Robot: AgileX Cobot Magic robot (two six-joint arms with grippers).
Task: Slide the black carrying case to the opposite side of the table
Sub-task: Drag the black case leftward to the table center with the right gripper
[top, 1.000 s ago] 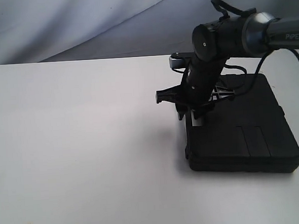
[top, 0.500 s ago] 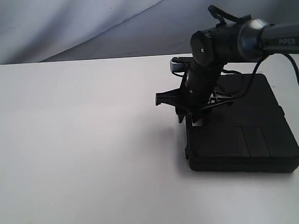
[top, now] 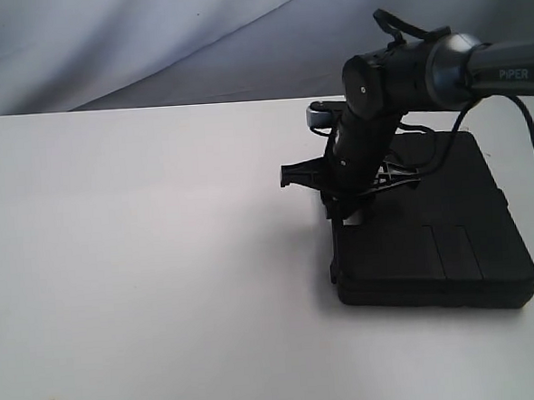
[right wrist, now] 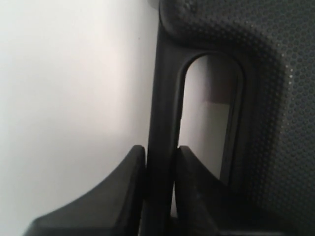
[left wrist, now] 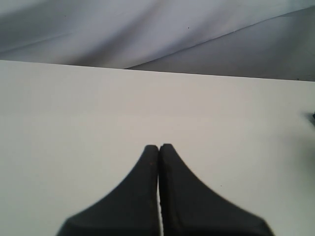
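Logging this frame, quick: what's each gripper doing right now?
Left gripper: closed, holding nothing.
Right gripper: closed on the handle of the black carrying case.

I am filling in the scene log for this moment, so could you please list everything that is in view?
table: one, white, fills the lower part of the exterior view.
black carrying case: one, black, lying flat on the table at the right of the exterior view.
case handle: one, black, at the case's left edge in the exterior view, between the right gripper's fingers.
backdrop: one, grey, creased cloth behind the table.
right arm: one, black and grey, reaching in from the right over the case.
right gripper: one, black, closed on the case handle.
left gripper: one, black, closed and empty, over bare table; seen only in the left wrist view.
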